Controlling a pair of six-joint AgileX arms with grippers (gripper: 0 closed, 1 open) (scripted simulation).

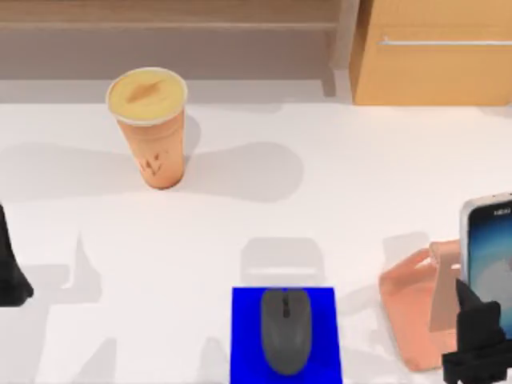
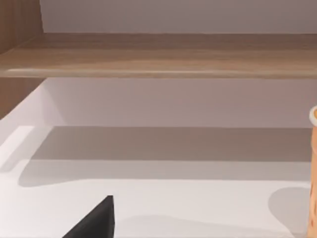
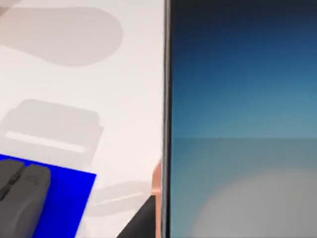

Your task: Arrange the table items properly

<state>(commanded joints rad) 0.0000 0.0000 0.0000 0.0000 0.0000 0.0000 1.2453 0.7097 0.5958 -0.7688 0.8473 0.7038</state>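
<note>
The tall orange cup (image 1: 152, 128) with a cream-yellow top stands upright at the back left of the white table (image 1: 336, 200); a sliver of the cup (image 2: 313, 188) shows in the left wrist view. The dark grey mouse (image 1: 286, 330) lies on a blue pad (image 1: 248, 336) at the front middle. At the right edge the smartphone (image 1: 490, 248) with its blue screen is held in my right gripper at the salmon-pink stand (image 1: 412, 308). My right gripper (image 1: 480, 340) is right at the phone's front lower end. The phone's screen (image 3: 242, 124) looms very close in the right wrist view, with the mouse (image 3: 17, 198) off to one side. My left gripper (image 1: 12, 276) is parked at the left edge.
A wooden cabinet (image 1: 432, 52) stands behind the table at the back right, and a wooden ledge (image 2: 158, 54) runs along the back. Open white tabletop lies between the cup, the pad and the stand.
</note>
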